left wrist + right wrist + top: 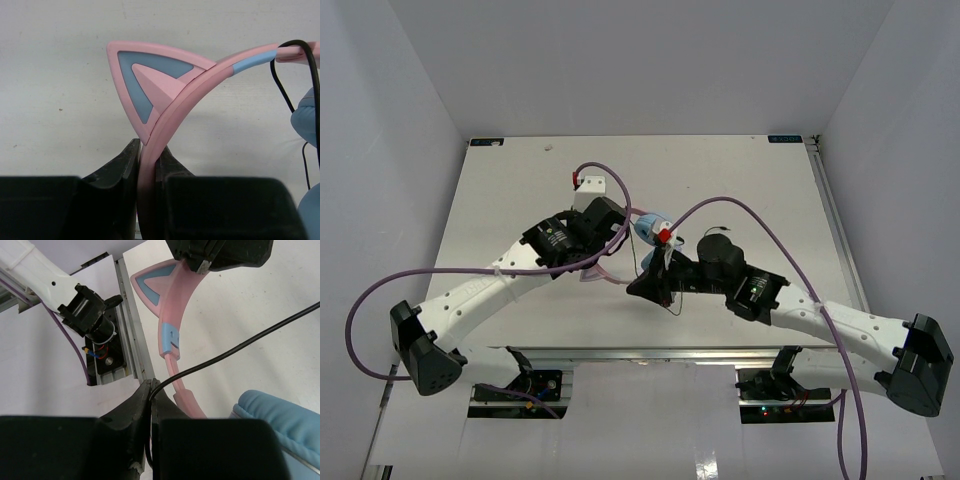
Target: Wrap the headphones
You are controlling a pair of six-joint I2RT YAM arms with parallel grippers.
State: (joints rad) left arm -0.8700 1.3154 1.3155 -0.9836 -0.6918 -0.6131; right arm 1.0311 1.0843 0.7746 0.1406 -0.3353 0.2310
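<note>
The headphones [650, 232] are held over the middle of the white table [740, 170]. My left gripper [613, 240] is shut on the pink headband [200, 85], just below a cat ear [145, 80]; its fingers [125, 165] squeeze the band from both sides. A light-blue ear cup [307, 115] shows at the right edge. My right gripper [638, 287] is shut on the thin black cable [240, 345], which leaves its closed tips [151, 387] and runs up to the right. The right wrist view also shows the headband [172, 315], an ear cup [280, 415] and the left gripper [200, 262] on the band.
Thick purple arm cables [620, 195] [760, 215] arch over the table near both wrists. A metal rail [650, 352] runs along the table's near edge, also in the right wrist view [132, 340]. White walls enclose the table on three sides.
</note>
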